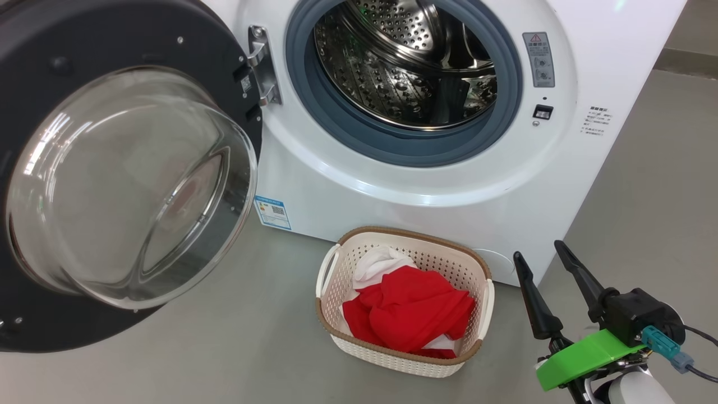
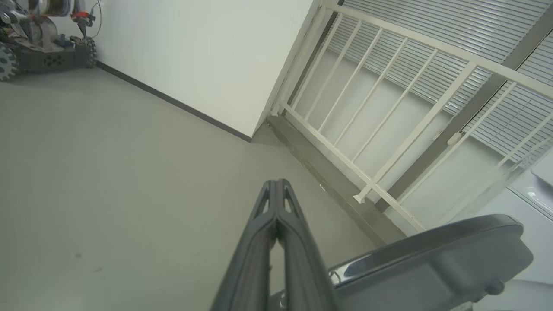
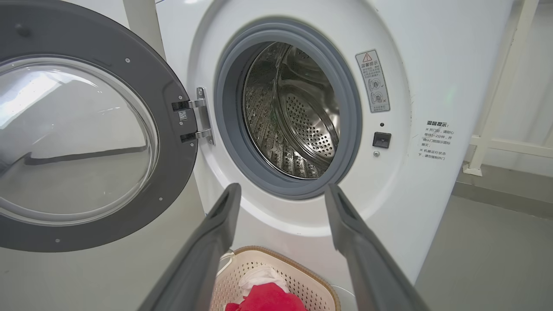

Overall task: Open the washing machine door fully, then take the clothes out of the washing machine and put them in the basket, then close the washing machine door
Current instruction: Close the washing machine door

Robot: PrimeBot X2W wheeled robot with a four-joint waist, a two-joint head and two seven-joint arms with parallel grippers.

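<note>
I see basket (image 1: pixel 404 233) on floor (image 1: pixel 224 348) before washing machine (image 1: pixel 392 207) holding clothes (image 1: pixel 415 308) (red heap, white piece behind); drum (image 1: pixel 404 62) bare steel, door (image 1: pixel 129 185) swung wide. My right pincer (image 1: pixel 537 249) spread, empty; left pincer (image 2: pixel 275 183) closed, empty.

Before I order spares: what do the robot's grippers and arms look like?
The right gripper has two long, tapering dark fingers on a black housing, with a bright green bracket, a teal connector, dark cable and white forearm. The left gripper has matching dark grey fingers.
</note>
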